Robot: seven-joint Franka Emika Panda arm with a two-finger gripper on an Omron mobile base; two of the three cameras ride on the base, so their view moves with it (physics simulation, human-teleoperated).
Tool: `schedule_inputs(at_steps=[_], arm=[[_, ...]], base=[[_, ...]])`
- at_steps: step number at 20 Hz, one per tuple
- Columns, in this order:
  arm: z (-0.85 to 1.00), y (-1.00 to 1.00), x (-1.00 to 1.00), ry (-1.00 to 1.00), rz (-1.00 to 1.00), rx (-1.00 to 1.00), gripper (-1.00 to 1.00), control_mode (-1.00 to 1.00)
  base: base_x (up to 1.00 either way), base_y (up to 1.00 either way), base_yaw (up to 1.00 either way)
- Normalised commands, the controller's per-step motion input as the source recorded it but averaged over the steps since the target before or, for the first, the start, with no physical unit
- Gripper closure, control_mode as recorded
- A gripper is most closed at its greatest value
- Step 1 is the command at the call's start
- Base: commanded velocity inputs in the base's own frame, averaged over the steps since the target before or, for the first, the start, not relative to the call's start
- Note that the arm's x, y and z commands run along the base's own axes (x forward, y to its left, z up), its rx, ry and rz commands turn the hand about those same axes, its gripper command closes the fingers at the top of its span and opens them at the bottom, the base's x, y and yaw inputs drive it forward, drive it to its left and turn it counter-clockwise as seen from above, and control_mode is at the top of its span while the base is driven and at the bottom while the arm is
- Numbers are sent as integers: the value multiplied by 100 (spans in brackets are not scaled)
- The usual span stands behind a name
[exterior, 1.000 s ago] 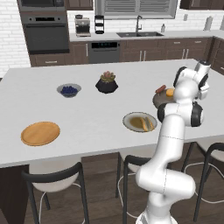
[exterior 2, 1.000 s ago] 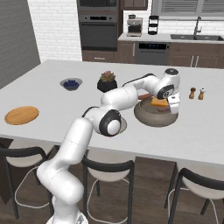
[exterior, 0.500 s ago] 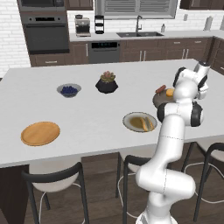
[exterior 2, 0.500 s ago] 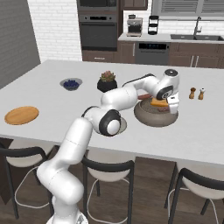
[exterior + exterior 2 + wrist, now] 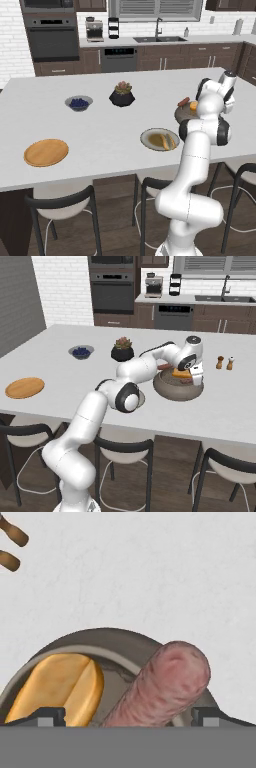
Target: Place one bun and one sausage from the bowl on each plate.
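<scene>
Open pincer (image 5: 128, 716) hovers over tan-grey bowl (image 5: 112, 639) on desk (image 5: 150, 572), fingertips (image 5: 50, 716) straddling bun (image 5: 60, 687) and sausage (image 5: 160, 687).

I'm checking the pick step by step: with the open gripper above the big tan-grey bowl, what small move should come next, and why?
Probably lower the open gripper straight down around the pink sausage in the wide tan-grey stoneware bowl. In the hand view the sausage lies between the two finger tips, ungripped, beside the golden bun.
</scene>
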Motion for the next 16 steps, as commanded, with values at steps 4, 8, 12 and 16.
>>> schedule_inputs(at_steps=[4,8,12,16], arm=[[-17,0,0,0,0,0,-100,-100],[-24,0,0,1,0,0,-100,-100],[-12,0,0,0,0,0,-100,-100],[0,0,0,0,0,0,-100,-100]], base=[[0,0,0],[0,0,0],[0,0,0],[0,0,0]])
